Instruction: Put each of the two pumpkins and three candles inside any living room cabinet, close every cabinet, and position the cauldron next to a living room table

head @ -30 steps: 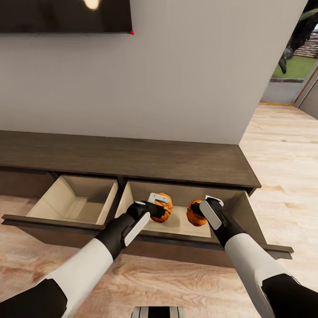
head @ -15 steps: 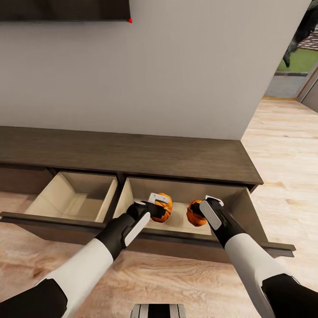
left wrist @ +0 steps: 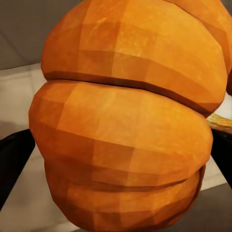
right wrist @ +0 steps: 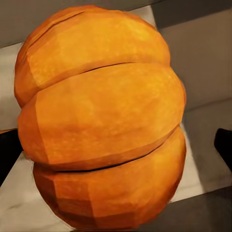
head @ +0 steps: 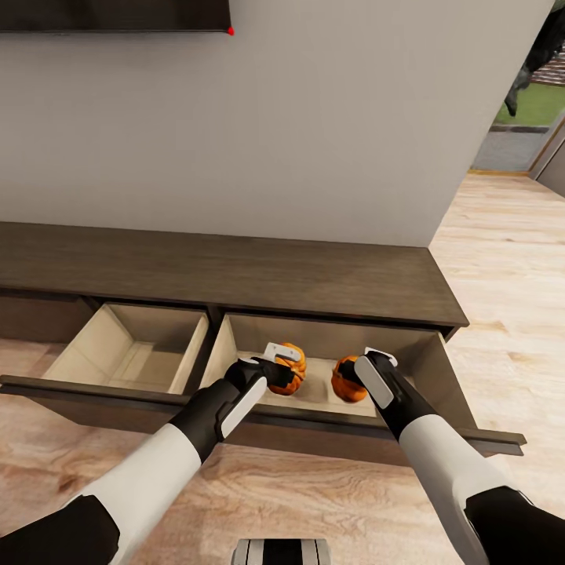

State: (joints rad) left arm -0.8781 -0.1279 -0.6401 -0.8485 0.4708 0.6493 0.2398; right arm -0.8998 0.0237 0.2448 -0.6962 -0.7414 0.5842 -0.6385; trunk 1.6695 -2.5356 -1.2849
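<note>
The cabinet [head: 235,271] is a long low dark brown console with two drawers pulled out. Inside the right drawer [head: 416,369], my left gripper [head: 282,364] is shut on one ribbed orange pumpkin [head: 293,373], and my right gripper [head: 351,372] is shut on the other pumpkin [head: 342,388]. The two pumpkins hang side by side just above the pale drawer floor. The left wrist view has its pumpkin [left wrist: 121,121] close up between dark fingers [left wrist: 12,164]. In the right wrist view the other pumpkin [right wrist: 101,121] is just as close. Candles and cauldron are out of view.
The left drawer [head: 94,345] stands open with a pale interior. Both drawer fronts jut out over the wooden floor [head: 502,259] towards me. A dark TV [head: 110,14] hangs on the grey wall above. A doorway [head: 526,118] opens at the far right.
The whole picture has shifted a little, so the camera moved. Both pumpkins now sit slightly lower against the drawer's rim. Both grips are unchanged.
</note>
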